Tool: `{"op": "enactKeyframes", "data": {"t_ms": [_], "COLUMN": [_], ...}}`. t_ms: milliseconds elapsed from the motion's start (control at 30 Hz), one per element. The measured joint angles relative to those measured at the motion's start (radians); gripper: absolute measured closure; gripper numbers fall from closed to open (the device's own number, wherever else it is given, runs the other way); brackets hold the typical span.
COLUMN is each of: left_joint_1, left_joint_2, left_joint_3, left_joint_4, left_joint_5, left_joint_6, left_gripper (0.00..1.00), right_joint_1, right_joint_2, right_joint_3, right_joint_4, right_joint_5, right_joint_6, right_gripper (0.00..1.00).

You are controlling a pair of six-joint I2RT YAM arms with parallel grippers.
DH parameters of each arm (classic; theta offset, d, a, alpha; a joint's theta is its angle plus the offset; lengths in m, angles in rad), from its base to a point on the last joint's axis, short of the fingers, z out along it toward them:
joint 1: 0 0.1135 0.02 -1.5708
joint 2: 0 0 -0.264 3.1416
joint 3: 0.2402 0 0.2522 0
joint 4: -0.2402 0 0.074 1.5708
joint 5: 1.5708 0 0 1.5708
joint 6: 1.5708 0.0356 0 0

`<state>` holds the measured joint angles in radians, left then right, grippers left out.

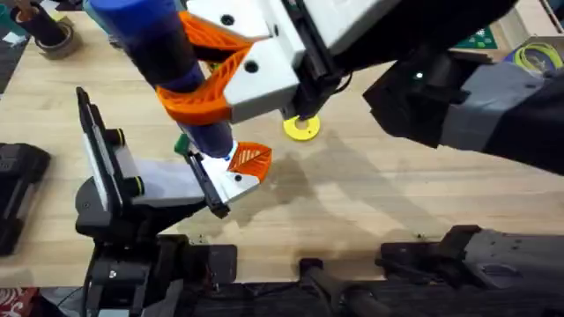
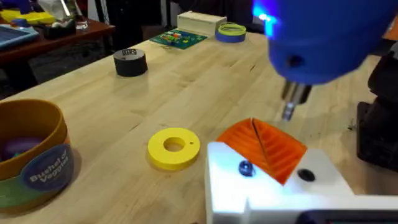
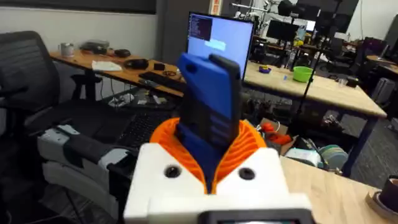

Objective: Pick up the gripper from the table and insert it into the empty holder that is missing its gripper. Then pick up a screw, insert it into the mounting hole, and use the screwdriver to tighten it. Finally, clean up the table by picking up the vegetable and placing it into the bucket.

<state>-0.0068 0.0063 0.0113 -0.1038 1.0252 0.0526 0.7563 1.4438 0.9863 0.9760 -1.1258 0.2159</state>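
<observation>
Right gripper (image 3: 208, 168) clamps the blue screwdriver (image 1: 163, 53) upright at frame top, tip down over the holder (image 1: 231, 180) bearing the orange gripper (image 1: 250, 159).

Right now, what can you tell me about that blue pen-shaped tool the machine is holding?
The screwdriver is a blue, plastic-looking electric tool with a thin metal tip and a lit blue light on its body. The right gripper clamps it between orange ribbed pads. It points downward, its tip just above the orange gripper seated in the white holder; whether it touches is unclear.
</observation>
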Motion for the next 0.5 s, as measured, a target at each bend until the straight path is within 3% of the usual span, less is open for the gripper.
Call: {"op": "enactKeyframes", "data": {"t_ms": [500], "left_joint_1": [0.000], "left_joint_2": [0.000], "left_joint_3": [0.000], "left_joint_4": [0.000], "left_joint_5": [0.000], "left_joint_6": [0.000], "left_gripper": [0.993], "right_joint_1": [0.000], "right_joint_2": [0.038], "right_joint_3": [0.000], "right_joint_4": [-0.005], "right_joint_5": [0.001], "right_joint_6": [-0.045], "right_gripper": [0.976]}}
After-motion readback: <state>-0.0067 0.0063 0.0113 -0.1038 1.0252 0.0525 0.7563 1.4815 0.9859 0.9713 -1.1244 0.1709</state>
